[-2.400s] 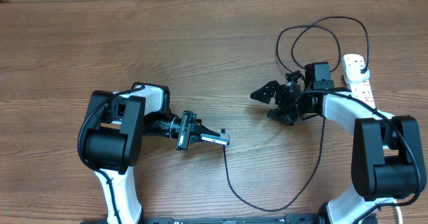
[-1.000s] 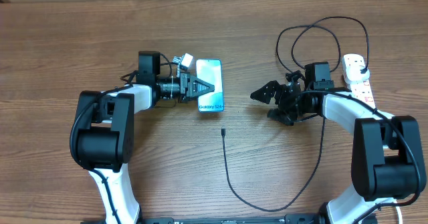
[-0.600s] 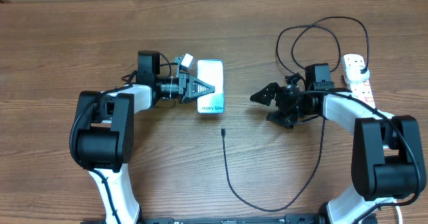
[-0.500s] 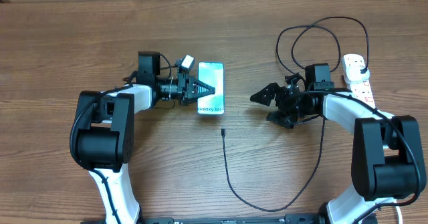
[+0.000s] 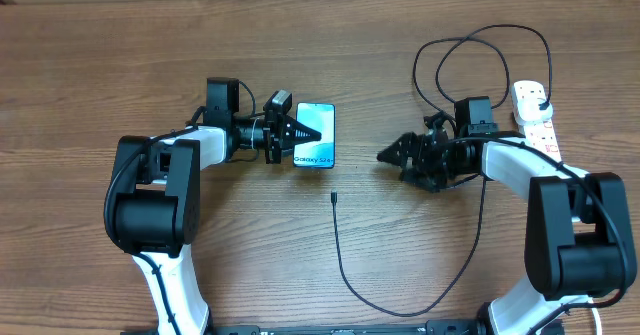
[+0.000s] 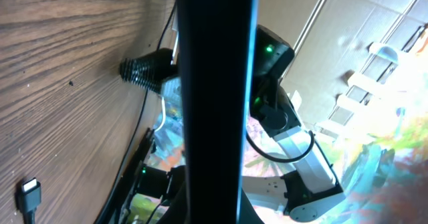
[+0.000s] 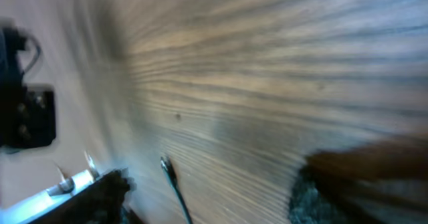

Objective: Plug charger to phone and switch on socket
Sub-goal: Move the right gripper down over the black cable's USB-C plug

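The phone (image 5: 319, 156) has turned since a moment ago, clamped in the left gripper (image 5: 303, 134); its screen reads "Galaxy S24+". The charger (image 5: 333, 199) tip lies just below it. The right gripper is open.

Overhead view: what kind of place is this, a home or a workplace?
Probably a workplace, most likely a robotics lab bench. A left arm and a right arm are mounted at one edge of a wooden table, and a phone, a charger and a socket strip are set out on it.
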Controlling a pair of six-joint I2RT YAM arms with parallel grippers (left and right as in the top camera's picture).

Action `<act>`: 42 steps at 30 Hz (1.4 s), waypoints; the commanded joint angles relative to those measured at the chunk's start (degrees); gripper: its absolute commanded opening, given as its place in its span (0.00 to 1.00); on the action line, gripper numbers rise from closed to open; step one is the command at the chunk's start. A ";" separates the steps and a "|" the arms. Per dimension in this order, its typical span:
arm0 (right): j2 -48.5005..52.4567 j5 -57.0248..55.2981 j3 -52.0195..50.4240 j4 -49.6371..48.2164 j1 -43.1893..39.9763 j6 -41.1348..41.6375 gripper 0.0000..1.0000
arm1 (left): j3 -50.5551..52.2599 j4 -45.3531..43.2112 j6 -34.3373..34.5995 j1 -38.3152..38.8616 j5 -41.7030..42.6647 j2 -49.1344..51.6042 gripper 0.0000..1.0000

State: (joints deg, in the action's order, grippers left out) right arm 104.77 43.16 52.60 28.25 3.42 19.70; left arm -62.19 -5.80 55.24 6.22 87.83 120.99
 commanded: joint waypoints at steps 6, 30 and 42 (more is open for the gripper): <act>1.75 -13.53 4.37 18.10 4.52 -12.57 0.72 | -0.20 -0.46 -4.68 -0.09 2.78 -1.44 0.04; 1.75 -35.69 7.43 23.23 37.57 -7.67 0.98 | 0.24 1.62 -19.32 -12.50 1.77 -1.42 0.04; 1.75 -39.28 15.21 23.74 38.73 -4.50 1.00 | 0.90 5.66 -23.96 -16.00 0.46 -1.42 0.04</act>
State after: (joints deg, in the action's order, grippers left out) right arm 105.36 5.02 63.64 52.82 41.78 11.75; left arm -61.98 -0.49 33.87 -9.85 87.35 120.99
